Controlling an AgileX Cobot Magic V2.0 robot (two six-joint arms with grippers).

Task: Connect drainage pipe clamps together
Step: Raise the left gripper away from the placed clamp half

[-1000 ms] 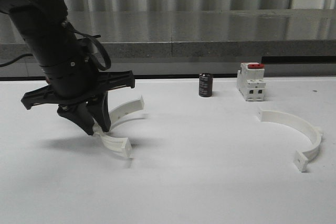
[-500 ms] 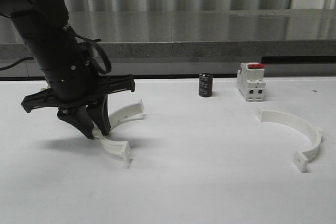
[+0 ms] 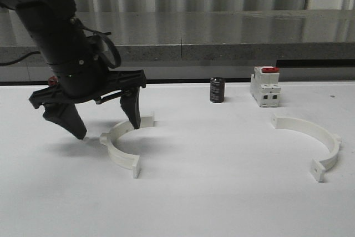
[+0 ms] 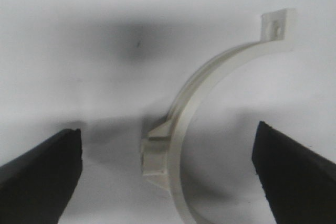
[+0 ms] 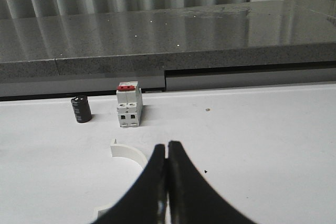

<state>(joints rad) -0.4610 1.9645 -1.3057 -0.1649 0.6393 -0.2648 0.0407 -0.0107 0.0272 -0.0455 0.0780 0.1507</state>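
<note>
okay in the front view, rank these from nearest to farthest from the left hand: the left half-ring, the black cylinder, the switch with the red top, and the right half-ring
From the left hand:
1. Left half-ring, lying right beneath the open fingers.
2. Black cylinder, toward the table's back, middle.
3. Switch with the red top, just right of the cylinder.
4. Right half-ring, far right side.

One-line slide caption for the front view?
Left gripper open over one clamp half; the other half lies apart at right.

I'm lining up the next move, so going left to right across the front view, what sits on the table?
left gripper, open over the left clamp half → black cylinder → white switch with red top → right clamp half.
</note>
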